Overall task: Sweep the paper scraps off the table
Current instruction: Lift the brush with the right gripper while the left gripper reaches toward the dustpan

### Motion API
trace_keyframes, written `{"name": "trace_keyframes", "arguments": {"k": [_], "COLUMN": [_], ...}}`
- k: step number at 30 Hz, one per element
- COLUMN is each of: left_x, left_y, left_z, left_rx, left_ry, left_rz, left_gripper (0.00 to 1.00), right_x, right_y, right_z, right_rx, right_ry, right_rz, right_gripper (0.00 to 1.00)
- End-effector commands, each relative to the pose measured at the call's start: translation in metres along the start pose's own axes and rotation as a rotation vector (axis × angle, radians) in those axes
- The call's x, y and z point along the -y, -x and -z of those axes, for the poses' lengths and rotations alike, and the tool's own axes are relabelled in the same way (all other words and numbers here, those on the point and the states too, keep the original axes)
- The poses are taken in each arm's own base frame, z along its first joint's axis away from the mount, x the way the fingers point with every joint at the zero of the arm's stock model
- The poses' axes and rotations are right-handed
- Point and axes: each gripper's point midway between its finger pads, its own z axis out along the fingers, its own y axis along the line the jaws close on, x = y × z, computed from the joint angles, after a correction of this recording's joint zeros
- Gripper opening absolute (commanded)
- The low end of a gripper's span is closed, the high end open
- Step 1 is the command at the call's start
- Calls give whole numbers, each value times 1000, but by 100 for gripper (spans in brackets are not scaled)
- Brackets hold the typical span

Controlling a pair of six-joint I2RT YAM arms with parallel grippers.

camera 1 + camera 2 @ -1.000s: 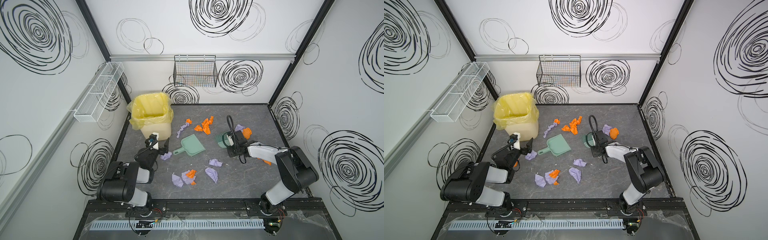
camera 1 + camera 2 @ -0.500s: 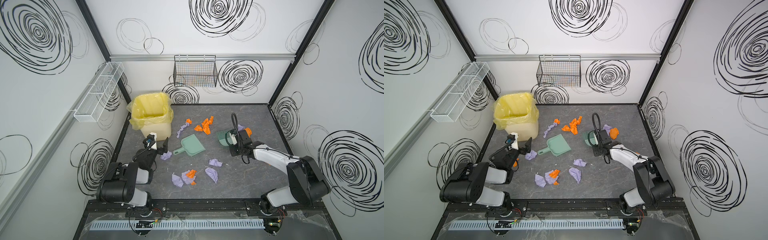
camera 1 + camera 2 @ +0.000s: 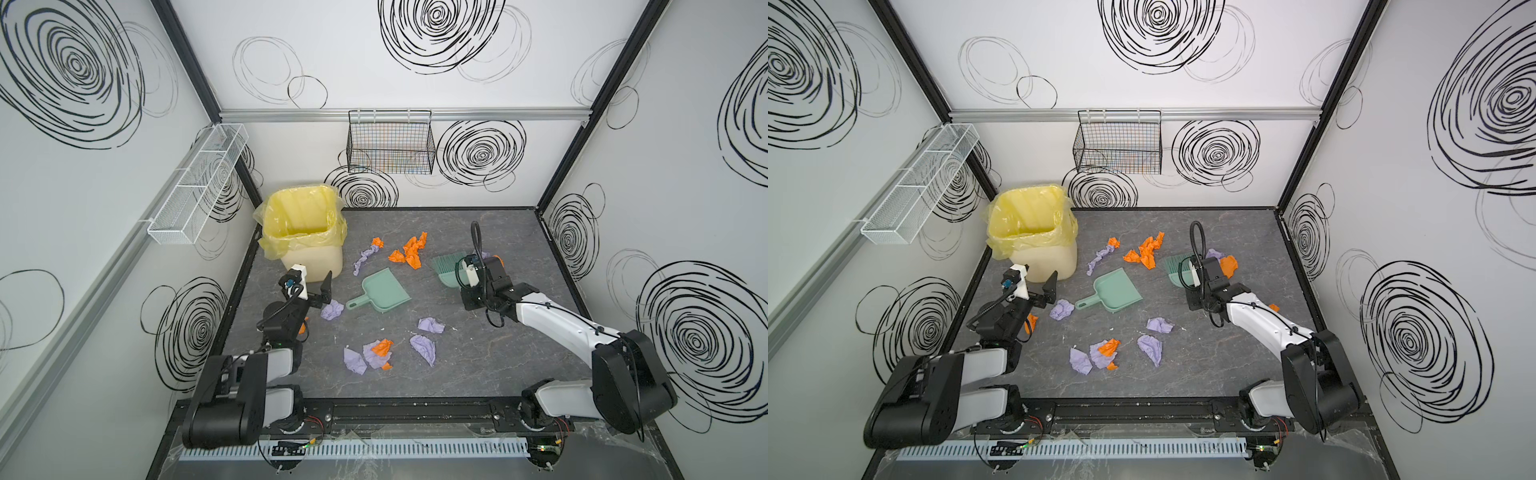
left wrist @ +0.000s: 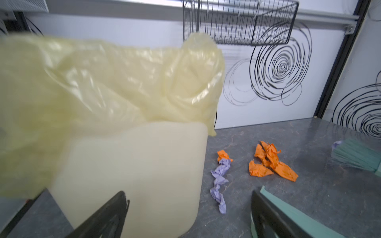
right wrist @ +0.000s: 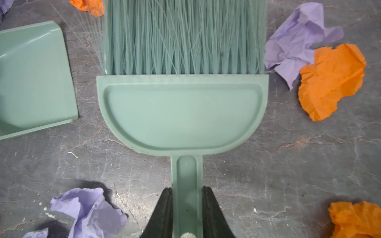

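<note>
Orange and lavender paper scraps lie across the table: an orange cluster and a purple twist at the back, and several wads nearer the front. My right gripper is shut on the handle of a mint-green brush, whose bristles are clear of the table. Purple and orange scraps lie beside it. My left gripper stands open and empty. It is between the bin and the dustpan, beside a purple wad.
A cream bin with a yellow liner stands at the back left, close in front of the left gripper. A black wire basket hangs on the back wall. A white wire shelf is on the left wall.
The right arm's elbow has swung down toward the front edge, and the gripped brush has shifted slightly toward the back. The left gripper has hardly moved.
</note>
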Motion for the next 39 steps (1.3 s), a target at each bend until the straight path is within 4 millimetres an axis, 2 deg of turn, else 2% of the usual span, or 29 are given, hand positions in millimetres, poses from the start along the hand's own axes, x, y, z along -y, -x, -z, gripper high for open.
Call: {"name": "trace_keyframes", "arguments": {"k": [1, 3, 8, 11, 12, 14, 19, 20, 24, 28, 33, 39], "left_x": [18, 25, 60, 84, 92, 106, 145, 151, 172, 180, 193, 203], "left_y": [16, 19, 23, 39, 47, 62, 92, 94, 92, 92, 86, 90], "left_z": [5, 4, 9, 21, 25, 32, 43, 43, 33, 20, 11, -3], "left_rx": [6, -31, -181, -229, -239, -257, -363, -387, -465, -442, -487, -498], "left_ry": [-98, -142, -371, -529, -579, -682, -964, -1004, -1055, -1028, -1057, -1073], "left_rz": [-49, -50, -11, 33, 54, 105, 291, 325, 370, 434, 477, 502], "left_gripper": [96, 96, 96, 96, 99, 95, 71, 69, 67, 67, 66, 64], "right_x": [-5, -6, -14, -20, -23, -29, -52, -58, -91, -119, -140, -158], "right_y": [24, 28, 37, 42, 44, 49, 58, 59, 65, 69, 76, 84], "right_z": [18, 23, 36, 44, 47, 53, 70, 72, 88, 101, 113, 119], "right_rx": [66, 78, 125, 173, 196, 239, 331, 349, 443, 531, 618, 657], "right_ry": [24, 27, 53, 68, 74, 78, 83, 85, 88, 95, 145, 160], "right_rz": [-12, -12, -6, 4, 10, 25, 63, 73, 115, 121, 82, 77], "right_gripper": [18, 18, 18, 18, 18, 18, 17, 17, 16, 16, 16, 15]}}
